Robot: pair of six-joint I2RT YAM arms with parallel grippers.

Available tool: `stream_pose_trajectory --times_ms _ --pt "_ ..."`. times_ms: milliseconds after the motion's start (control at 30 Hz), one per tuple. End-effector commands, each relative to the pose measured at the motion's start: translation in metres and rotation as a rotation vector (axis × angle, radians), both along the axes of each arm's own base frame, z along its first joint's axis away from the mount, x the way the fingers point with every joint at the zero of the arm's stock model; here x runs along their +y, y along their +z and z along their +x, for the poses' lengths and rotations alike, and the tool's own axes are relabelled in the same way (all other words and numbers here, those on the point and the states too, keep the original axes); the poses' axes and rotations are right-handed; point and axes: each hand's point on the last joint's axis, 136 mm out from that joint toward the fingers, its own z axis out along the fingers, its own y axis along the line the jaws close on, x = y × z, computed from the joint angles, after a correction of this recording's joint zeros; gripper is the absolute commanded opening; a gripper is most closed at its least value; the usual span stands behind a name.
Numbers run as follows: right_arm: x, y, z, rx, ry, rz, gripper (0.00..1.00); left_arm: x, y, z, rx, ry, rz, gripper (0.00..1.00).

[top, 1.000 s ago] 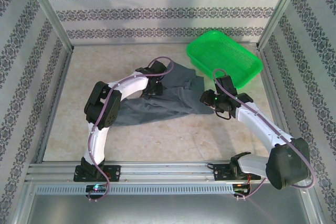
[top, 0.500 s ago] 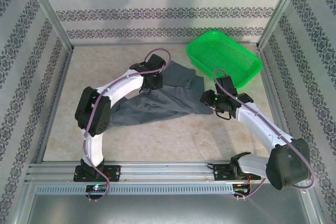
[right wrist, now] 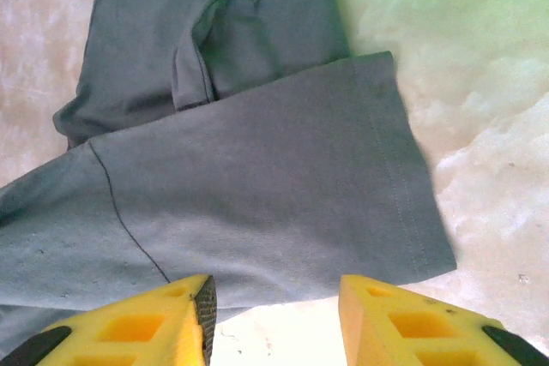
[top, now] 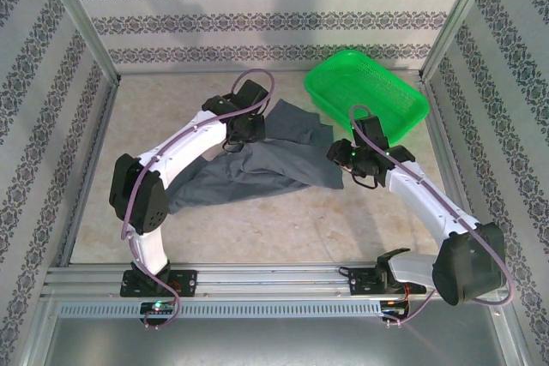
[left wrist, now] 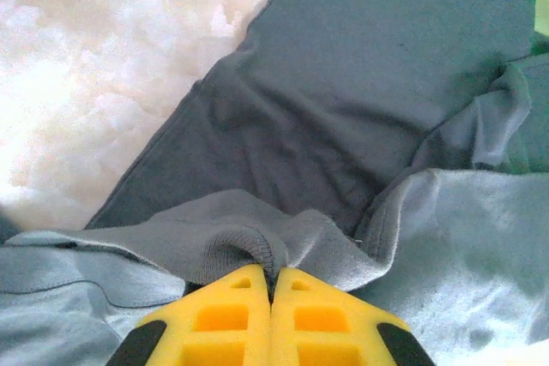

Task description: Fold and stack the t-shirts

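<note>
Left gripper (left wrist: pixel 270 273): I read the yellow fingers pressed flat together, with a ridge of grey cloth nipped at their tips. That cloth belongs to the t-shirt (left wrist: pixel 343 100). From the pinch the fabric rises in a small peak and drapes off to both sides, with a paler face showing left and right of the fingers. Beyond the peak the rest of the garment lies flat, darker, running away toward the upper right of the wrist view.

Right gripper (right wrist: pixel 273 297): jaws parted at a middling width, nothing between them. What looks like a sleeve lies just ahead of the fingertips, its hemmed edge slanting down to the right. Bare surface shows in the gap between the two fingers. I cannot tell whether the left-hand fingertip touches the cloth.

From overhead: the left arm reaches across to the far left part of the shirt, and the right arm's tool sits at the shirt's right edge. The shirt lies rumpled mid-table (top: pixel 283 220), unfolded, stretched between the two arms. A green basket (top: pixel 364 92) stands at the far right, just beside the shirt's far corner
</note>
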Motion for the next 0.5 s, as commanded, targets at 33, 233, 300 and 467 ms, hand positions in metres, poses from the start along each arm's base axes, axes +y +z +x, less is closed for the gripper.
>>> stream_pose_trajectory --times_ms 33,233,300,467 --pt "-0.002 0.007 0.009 -0.013 -0.007 -0.006 0.43 0.003 0.006 -0.034 0.051 -0.011 0.018 0.0" --pt "0.009 0.003 0.024 -0.01 0.006 0.002 0.43 0.027 -0.026 -0.119 0.162 -0.005 0.06 0.0" --pt "0.015 -0.001 0.034 0.001 0.022 -0.013 0.43 0.053 -0.036 -0.146 0.182 0.031 0.109 0.0" --pt "0.036 -0.02 0.064 0.043 0.056 -0.07 0.46 0.114 -0.034 -0.18 0.116 0.136 0.208 0.0"
